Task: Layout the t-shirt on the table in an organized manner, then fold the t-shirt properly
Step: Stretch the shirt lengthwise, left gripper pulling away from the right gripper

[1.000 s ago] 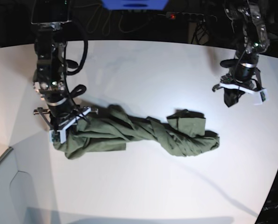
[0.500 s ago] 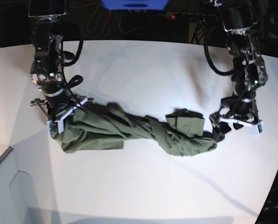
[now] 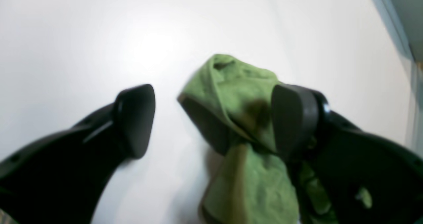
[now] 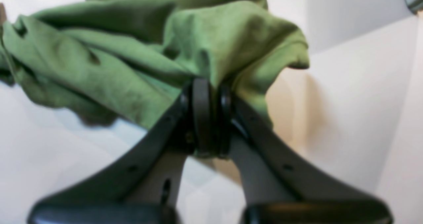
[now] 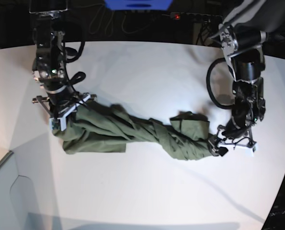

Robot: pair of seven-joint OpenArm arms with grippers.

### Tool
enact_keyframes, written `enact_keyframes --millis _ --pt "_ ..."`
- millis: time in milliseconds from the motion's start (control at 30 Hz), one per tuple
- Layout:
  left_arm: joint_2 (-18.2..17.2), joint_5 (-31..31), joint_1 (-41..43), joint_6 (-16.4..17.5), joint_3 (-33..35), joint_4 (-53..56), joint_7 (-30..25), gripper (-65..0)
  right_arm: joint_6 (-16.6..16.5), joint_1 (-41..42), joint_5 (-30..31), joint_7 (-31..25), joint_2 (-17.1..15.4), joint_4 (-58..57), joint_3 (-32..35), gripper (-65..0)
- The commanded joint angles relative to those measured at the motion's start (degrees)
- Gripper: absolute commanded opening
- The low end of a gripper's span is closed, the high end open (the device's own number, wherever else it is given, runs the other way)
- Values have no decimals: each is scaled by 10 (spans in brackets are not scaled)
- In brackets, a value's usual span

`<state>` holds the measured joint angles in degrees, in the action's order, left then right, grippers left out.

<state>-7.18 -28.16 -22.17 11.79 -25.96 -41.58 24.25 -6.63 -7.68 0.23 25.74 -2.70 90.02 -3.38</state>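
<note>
Lying across the middle of the white table (image 5: 147,191), the olive-green t-shirt (image 5: 132,132) is twisted into a long rope-like bundle that runs from one arm to the other in the base view. Its wider, flatter end spreads out near the right gripper (image 5: 61,117), which stands on that view's left, and its bunched end with a folded flap lies near the left gripper (image 5: 218,146), on that view's right.

From the right wrist camera, the right gripper (image 4: 207,118) has its two dark fingers pressed together with a fold of the t-shirt (image 4: 132,52) pinched between them; the cloth rises in a gathered ridge above the fingertips and drapes off to both sides over the table (image 4: 347,101).

From the left wrist camera, the left gripper (image 3: 214,118) has its fingers spread wide apart. One finger (image 3: 135,118) stands over bare table (image 3: 99,35), clear of the cloth. The other finger (image 3: 294,121) sits against the crumpled end of the t-shirt (image 3: 238,85), and cloth lies in the gap beside it, so the fabric is between the fingers but not clamped. That wrist view is blurred, so finer folds cannot be told
</note>
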Motion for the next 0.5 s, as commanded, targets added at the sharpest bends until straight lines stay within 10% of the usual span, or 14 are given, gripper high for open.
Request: enact_keyframes --millis 0,167,400,467 --pt "-5 -5 -20 6 1 0 -9 -124 3 5 1 -14 -2 10 -1 -650" --pt "-4 -5 -27 6 16 8 -10 -160 3 4 0 -14 -2 10 -1 -650" --pt "-4 -6 -24 1 99 12 -108 -645 3 4 -1 -14 -2 10 -1 -650" --pt "-7 -8 -23 1 103 20 -109 -649 3 4 -1 -14 -2 9 -1 -650"
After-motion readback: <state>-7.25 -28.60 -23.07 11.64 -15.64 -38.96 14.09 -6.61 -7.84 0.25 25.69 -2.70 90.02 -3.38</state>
